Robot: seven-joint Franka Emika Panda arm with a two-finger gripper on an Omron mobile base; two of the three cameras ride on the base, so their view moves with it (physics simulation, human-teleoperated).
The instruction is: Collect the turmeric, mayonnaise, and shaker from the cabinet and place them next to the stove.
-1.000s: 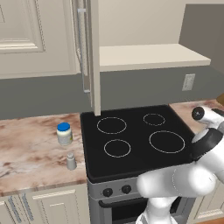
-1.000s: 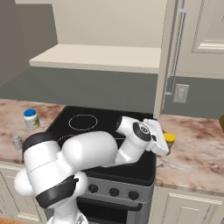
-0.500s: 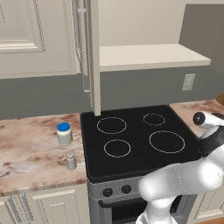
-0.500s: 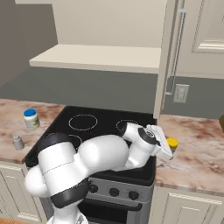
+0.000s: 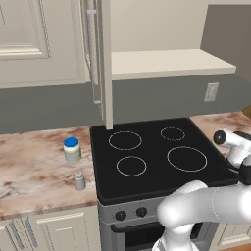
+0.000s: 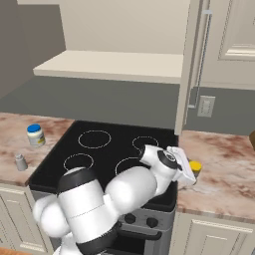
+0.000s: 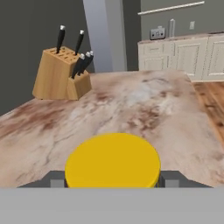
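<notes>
Right of the stove (image 6: pixel 104 154), the hand (image 6: pixel 191 175) has seemingly lowered the turmeric (image 6: pixel 195 166).

Flat, even rendered light throughout; no single source can be made out. Soft shade is cast under cabinet (image 5: pixel 166 63) shelf board onto grey wall behind stove (image 5: pixel 157 157). No glare is seen on black glass of stove, rings crisp. Base views sharp, no edge distortion. Hand view coarser: knife block (image 7: pixel 61 74) slightly soft, possibly from low resolution.

White rounded arm (image 6: pixel 99 194), dark joints
</notes>
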